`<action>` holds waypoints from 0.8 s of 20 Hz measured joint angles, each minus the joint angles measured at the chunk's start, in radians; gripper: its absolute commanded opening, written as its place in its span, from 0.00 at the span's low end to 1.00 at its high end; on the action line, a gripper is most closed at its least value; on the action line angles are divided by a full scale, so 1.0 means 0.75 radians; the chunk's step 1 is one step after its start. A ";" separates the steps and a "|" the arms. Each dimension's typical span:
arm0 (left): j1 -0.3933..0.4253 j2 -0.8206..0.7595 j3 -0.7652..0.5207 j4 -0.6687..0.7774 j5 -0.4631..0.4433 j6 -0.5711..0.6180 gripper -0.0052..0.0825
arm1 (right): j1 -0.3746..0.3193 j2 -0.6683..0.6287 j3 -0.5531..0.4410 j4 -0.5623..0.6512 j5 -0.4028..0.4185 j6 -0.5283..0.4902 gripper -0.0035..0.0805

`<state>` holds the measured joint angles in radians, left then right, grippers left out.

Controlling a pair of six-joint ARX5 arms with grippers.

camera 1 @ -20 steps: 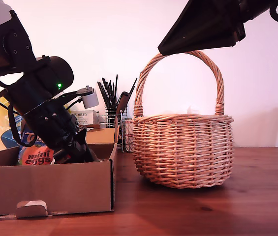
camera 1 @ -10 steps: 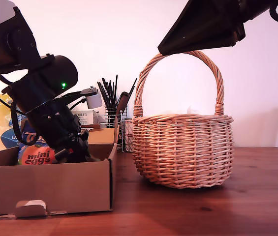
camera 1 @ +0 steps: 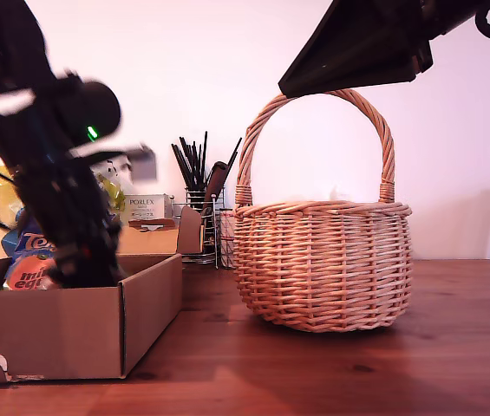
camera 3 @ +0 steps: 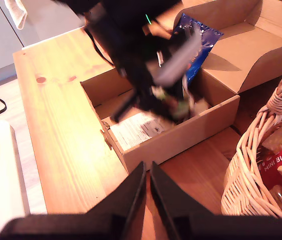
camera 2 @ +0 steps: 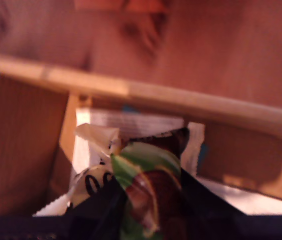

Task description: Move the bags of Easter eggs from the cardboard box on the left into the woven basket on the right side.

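Inside the cardboard box (camera 1: 71, 329), my first gripper (camera 2: 145, 210) leans down, pinching a green and brown sweet bag (camera 2: 148, 192) standing upright. High above the basket (camera 1: 323, 264), my second gripper (camera 3: 146, 172) hangs pressed together.

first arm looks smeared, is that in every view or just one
Exterior view: the first arm is motion-blurred while the woven basket stays crisp. Second wrist view: same arm smeared over the cardboard box. First wrist view: wholly soft, dim and reddish.
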<state>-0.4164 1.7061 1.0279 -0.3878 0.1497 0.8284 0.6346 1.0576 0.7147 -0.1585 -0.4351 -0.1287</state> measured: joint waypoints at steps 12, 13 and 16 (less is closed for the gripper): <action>-0.146 -0.362 0.001 0.063 0.426 -0.338 0.26 | -0.131 -0.020 0.000 -0.161 0.056 -0.006 0.03; -0.186 -0.362 0.001 0.100 0.453 -0.375 0.26 | -0.166 -0.052 0.000 -0.194 0.058 -0.006 0.03; -0.298 -0.362 0.000 0.248 0.483 -0.430 0.26 | -0.253 -0.219 0.000 -0.304 0.066 -0.005 0.03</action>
<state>-0.6395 1.4345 1.0279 -0.2020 0.5117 0.5060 0.4450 0.8932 0.7147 -0.3862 -0.3859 -0.1326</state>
